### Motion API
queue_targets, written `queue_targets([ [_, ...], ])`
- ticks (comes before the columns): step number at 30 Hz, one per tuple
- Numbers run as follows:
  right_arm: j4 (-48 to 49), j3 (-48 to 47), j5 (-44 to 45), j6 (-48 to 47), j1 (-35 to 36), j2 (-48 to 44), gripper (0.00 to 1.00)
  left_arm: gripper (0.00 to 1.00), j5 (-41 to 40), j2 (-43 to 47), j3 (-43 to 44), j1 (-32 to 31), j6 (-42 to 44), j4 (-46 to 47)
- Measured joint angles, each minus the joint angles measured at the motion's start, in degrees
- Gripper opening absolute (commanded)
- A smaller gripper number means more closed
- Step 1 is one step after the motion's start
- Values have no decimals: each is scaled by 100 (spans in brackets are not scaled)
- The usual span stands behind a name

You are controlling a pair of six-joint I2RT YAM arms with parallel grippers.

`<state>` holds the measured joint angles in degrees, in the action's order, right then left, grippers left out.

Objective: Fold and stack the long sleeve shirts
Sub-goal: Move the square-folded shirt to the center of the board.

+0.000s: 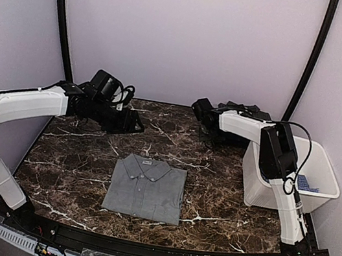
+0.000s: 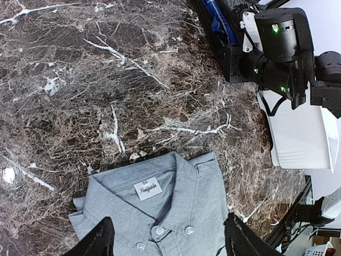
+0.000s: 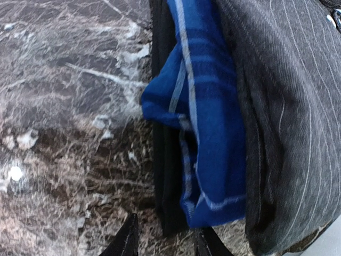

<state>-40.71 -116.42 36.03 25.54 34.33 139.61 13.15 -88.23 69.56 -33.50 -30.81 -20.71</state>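
A mid-grey collared shirt (image 1: 146,188) lies folded flat, buttons up, at the middle front of the marble table (image 1: 75,151). In the left wrist view the grey shirt (image 2: 165,208) shows its label and white buttons. My left gripper (image 1: 136,124) hovers open and empty behind it, its fingers (image 2: 98,241) spread wide over the collar. My right gripper (image 1: 208,133) is part open and closing at the back, beside a pile of clothes (image 1: 243,110). The right wrist view shows a blue cloth with pale stripes (image 3: 210,122) just ahead of the fingers (image 3: 128,240). A blue white-dotted cloth (image 1: 308,184) lies in the tub.
A white plastic tub (image 1: 260,182) stands at the table's right edge, under my right arm. The back pile also holds a dark pinstriped garment (image 3: 287,106) and a black one (image 3: 166,181). Purple walls close in the back and sides.
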Motion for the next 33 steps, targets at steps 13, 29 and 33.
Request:
queue_targets([
  [13,44,-466,7,-151,-214,444,22,69,120,9,-90,63,24,-50],
  [29,348,-203,-236,-63,-214,365,0,69,133,197,-363,114,20,-70],
  [33,376,-140,-411,-66,-221,297,0,69,142,203,-417,116,20,-66],
])
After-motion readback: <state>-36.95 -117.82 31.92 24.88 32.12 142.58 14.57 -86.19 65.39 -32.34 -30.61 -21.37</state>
